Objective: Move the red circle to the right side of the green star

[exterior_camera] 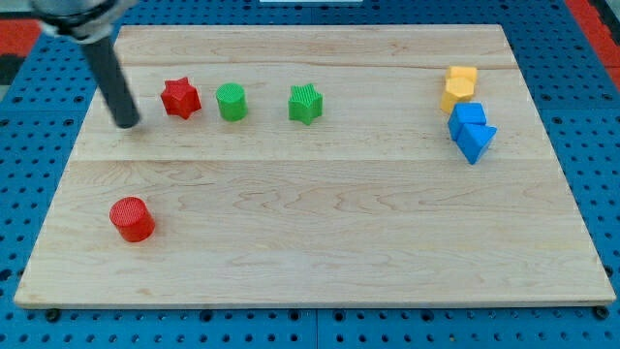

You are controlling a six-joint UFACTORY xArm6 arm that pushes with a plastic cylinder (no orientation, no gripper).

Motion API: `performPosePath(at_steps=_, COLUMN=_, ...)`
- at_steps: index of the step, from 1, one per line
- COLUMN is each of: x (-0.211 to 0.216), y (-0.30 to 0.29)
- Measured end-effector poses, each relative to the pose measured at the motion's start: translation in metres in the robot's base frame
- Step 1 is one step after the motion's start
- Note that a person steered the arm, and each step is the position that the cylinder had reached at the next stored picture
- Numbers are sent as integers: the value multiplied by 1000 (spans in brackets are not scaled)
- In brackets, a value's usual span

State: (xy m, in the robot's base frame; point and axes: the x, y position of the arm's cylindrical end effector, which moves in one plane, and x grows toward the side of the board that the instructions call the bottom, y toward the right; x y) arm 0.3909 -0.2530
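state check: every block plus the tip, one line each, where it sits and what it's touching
my tip: on the board, left of the red star, touching nothing
red star: free
green circle: free
green star: free, right side unoccupied
red circle: alone, lower left
yellow blocks: clustered
blue blocks: clustered
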Motion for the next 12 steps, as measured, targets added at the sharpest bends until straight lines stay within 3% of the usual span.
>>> performPosePath(at_steps=2, x=111, y=-42)
performPosePath(at_steps=3, x=137, y=-3)
performPosePath(at_steps=4, x=141, y=82)
performPosePath(at_steps=6, x=180, y=159)
performPosePath(at_steps=7, x=175, y=212)
performPosePath(at_steps=8, x=161, y=222)
performPosePath(at_steps=10, x=112, y=221)
performPosePath(at_steps=12, x=95, y=175)
